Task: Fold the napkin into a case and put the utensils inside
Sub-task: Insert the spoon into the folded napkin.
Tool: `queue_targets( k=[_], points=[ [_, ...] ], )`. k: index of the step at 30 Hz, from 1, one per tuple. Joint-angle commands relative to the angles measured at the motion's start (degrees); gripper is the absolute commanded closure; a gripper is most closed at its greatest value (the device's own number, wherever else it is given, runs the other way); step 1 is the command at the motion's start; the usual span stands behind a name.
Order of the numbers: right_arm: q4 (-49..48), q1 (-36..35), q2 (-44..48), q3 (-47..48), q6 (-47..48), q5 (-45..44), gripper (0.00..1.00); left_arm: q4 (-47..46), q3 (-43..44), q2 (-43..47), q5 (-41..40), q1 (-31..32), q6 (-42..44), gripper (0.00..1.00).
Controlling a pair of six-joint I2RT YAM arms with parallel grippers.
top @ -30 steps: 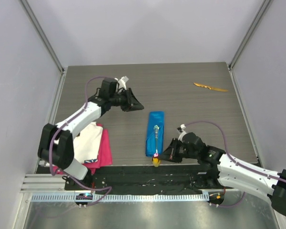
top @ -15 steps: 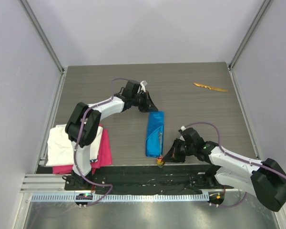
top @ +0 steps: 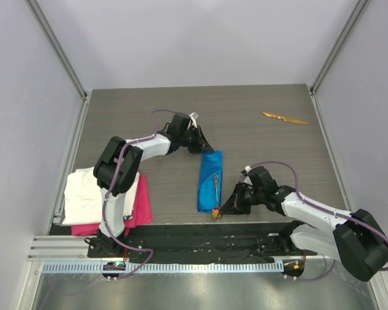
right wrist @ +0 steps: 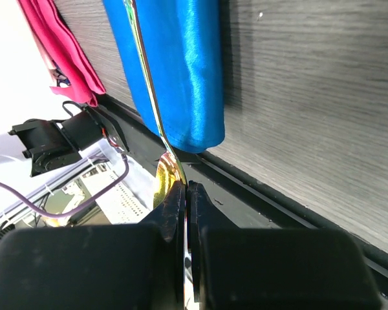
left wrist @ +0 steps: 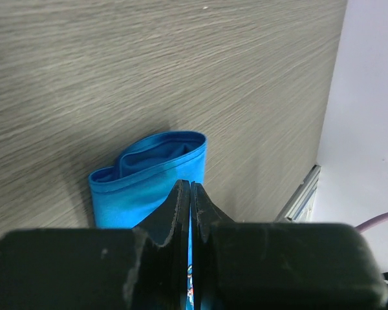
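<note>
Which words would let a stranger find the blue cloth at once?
On the grey wood-grain table, near the middle, lies a narrow bright blue shiny fabric pouch. The white cloth and pink cloth lie at the left edge; only this one is blue.

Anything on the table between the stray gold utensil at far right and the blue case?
Nothing visible: bare table between the utensil and the case. The left gripper is shut on the case's far end.

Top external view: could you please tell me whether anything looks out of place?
A slim golden-yellow utensil lies alone near the far right corner of the grey wood-grain table, far from the narrow bright blue fabric case being filled. Nothing looks spilled or damaged.
</note>
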State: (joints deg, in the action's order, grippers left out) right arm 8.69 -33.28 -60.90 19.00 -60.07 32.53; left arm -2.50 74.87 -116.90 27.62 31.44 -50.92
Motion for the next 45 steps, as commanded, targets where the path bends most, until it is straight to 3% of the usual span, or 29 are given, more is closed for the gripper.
queue_targets(
  k=[1,31,45],
  points=[
    [-1.39,1.19,-2.11,2.53,1.8,3.15,0.99,-3.21,-0.87,1.24,0.58,0.11,0.29,0.95],
    [0.98,2.6,1.49,-1.16,-0.04,3.24,0.99,-5.32,-0.6,-0.78,2.27,0.02,-2.61,0.96],
    [0.1,3.13,-3.25,3.49,0.66,3.94,0.99,-3.03,-1.66,-0.96,0.42,0.11,-1.03,0.96]
  ],
)
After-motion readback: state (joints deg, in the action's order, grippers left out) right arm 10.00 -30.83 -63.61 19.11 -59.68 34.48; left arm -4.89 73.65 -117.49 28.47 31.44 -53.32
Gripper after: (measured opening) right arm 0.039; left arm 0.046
